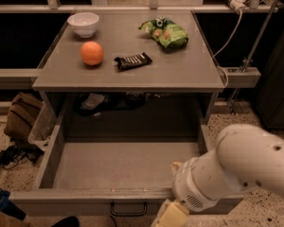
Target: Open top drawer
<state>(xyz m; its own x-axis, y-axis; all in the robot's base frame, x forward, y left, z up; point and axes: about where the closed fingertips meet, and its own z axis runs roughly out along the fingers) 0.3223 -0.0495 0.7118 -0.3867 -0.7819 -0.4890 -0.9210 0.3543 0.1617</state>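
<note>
Speckled floor runs along the left edge, where a brown bag [20,118] slumps at 9 o'clock of the frame beside a pale plastic bin [39,128], with black cables [4,156] lying below them. Next comes the grey table [132,77], its top carrying a white bowl [84,23] at the far left corner, an orange [92,53] just toward 6 o'clock of the bowl, a dark-wrapped snack bar [132,61] to the 3 o'clock side of the orange, and a green crinkled bag [165,32] toward 1 o'clock of the bar, all apart from one another. Under the tabletop the top drawer [123,167] stands wide open, its deep plain box open upward and drawn out toward 6 o'clock; the long axis of its front panel runs from 9 to 3 o'clock, and the small black bar handle [128,208] hangs at the panel's middle, facing the viewer. At about 4 o'clock of the handle, low against the drawer front at the frame's bottom edge, sits the gripper [169,216], a yellowish tip below the thick white arm [236,169] that comes in from the right. The gripper is wide apart. A white cable [228,34] hangs at the upper right.
</note>
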